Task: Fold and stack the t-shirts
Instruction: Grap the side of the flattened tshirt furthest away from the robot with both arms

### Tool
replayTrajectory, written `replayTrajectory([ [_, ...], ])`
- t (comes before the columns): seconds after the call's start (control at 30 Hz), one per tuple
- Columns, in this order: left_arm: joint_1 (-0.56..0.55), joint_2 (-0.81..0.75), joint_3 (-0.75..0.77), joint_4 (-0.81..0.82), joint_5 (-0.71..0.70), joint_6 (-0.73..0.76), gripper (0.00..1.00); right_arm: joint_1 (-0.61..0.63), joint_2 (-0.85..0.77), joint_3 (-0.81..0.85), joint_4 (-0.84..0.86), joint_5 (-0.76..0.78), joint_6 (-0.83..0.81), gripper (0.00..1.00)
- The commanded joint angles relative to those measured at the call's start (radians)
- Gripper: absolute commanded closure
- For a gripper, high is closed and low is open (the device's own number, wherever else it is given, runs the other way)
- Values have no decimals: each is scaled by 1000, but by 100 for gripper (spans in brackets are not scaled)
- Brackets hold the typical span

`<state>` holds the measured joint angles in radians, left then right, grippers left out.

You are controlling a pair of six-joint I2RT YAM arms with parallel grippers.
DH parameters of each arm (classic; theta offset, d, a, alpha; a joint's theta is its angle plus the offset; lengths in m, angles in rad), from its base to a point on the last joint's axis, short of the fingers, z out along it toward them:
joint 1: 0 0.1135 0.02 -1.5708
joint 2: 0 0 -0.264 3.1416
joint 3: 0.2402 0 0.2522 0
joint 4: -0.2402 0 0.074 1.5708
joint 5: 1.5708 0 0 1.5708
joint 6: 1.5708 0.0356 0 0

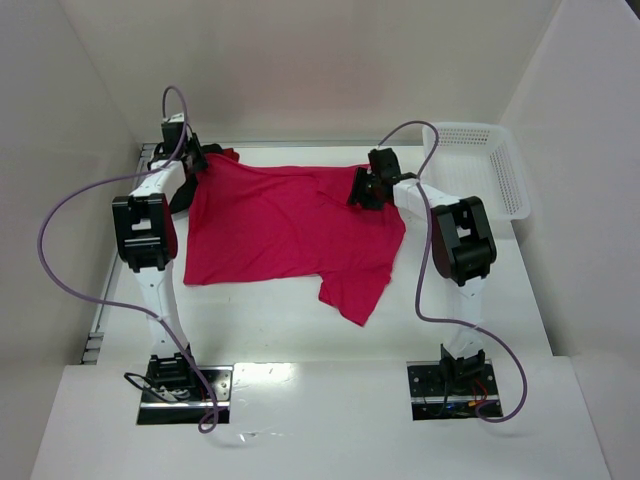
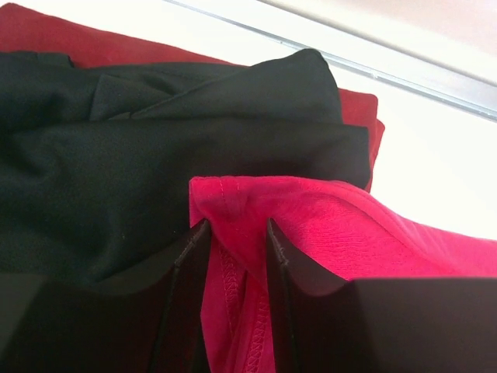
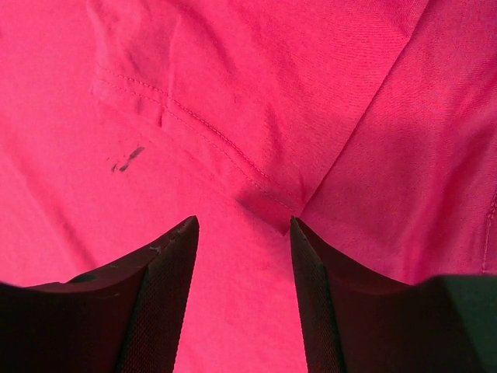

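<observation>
Left wrist view has the jaws of the left gripper (image 2: 237, 227) part open at a bunched hem of the crimson-pink t-shirt (image 2: 365, 237), spread on the table (image 1: 270, 325) against the black t-shirt (image 2: 140, 155) that mostly covers the darker red t-shirt (image 2: 46, 35), while the right gripper (image 3: 244, 227) gapes over pink cloth, contact unclear.

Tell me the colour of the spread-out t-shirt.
The spread-out t-shirt is bright crimson-pink; top external view.

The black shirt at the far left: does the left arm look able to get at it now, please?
Probably yes for reach: the black shirt lies uncovered beside the left tool. And that tool is part open at the pink shirt, so it needn't let go first.
</observation>
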<state>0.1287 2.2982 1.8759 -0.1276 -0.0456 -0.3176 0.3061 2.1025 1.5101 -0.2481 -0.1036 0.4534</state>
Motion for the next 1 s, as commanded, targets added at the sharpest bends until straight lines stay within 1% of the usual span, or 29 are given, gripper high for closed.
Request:
replayTrajectory([
  [0.0, 6, 15, 37, 31, 16, 2, 58, 13, 16, -14, 4, 8, 8, 44],
  [0.03, 6, 24, 46, 31, 16, 2, 58, 13, 25, -14, 4, 8, 8, 44],
  [0.07, 6, 24, 46, 31, 16, 11, 47, 13, 25, -14, 4, 8, 8, 41],
  [0.1, 6, 24, 60, 31, 1, 11, 47, 13, 25, -14, 4, 19, 8, 37],
  [0.13, 6, 24, 71, 31, 1, 11, 45, 13, 25, -14, 4, 19, 8, 37],
  [0.17, 6, 24, 71, 31, -13, 11, 43, 13, 25, -14, 4, 19, 8, 32],
  [0.27, 6, 43, 94, 31, -22, 11, 43, 13, 36, 4, 4, 19, 8, 31],
  [0.33, 6, 43, 103, 31, -22, 11, 48, 13, 45, 4, 4, 19, 8, 31],
  [0.37, 6, 52, 103, 31, -22, 11, 54, 13, 45, 4, 4, 19, 8, 35],
  [0.43, 6, 52, 103, 31, -22, 11, 60, 13, 45, 4, 4, 28, 8, 39],
  [0.53, 6, 61, 103, 31, -22, 11, 67, 13, 54, 13, 4, 39, 8, 50],
  [0.7, 6, 61, 103, 31, -22, 11, 68, 13, 63, 31, 4, 39, -1, 62],
  [0.77, 6, 70, 103, 31, -22, 11, 68, 13, 74, 32, 4, 48, -1, 71],
  [0.8, 6, 70, 103, 31, -22, 11, 68, 13, 74, 32, 4, 48, -10, 71],
  [0.83, 15, 70, 103, 31, -22, 11, 68, 13, 74, 32, 4, 59, -10, 82],
  [0.87, 15, 70, 112, 31, -22, 11, 71, 13, 74, 41, 4, 71, -10, 90],
  [0.9, 15, 70, 112, 31, -31, 11, 80, 13, 65, 41, -5, 71, -10, 99],
  [0.93, 15, 70, 112, 31, -31, 11, 85, 13, 65, 41, -5, 82, -10, 100],
  [0.97, 15, 70, 112, 31, -40, 11, 93, 13, 42, 41, -5, 96, -10, 100],
])
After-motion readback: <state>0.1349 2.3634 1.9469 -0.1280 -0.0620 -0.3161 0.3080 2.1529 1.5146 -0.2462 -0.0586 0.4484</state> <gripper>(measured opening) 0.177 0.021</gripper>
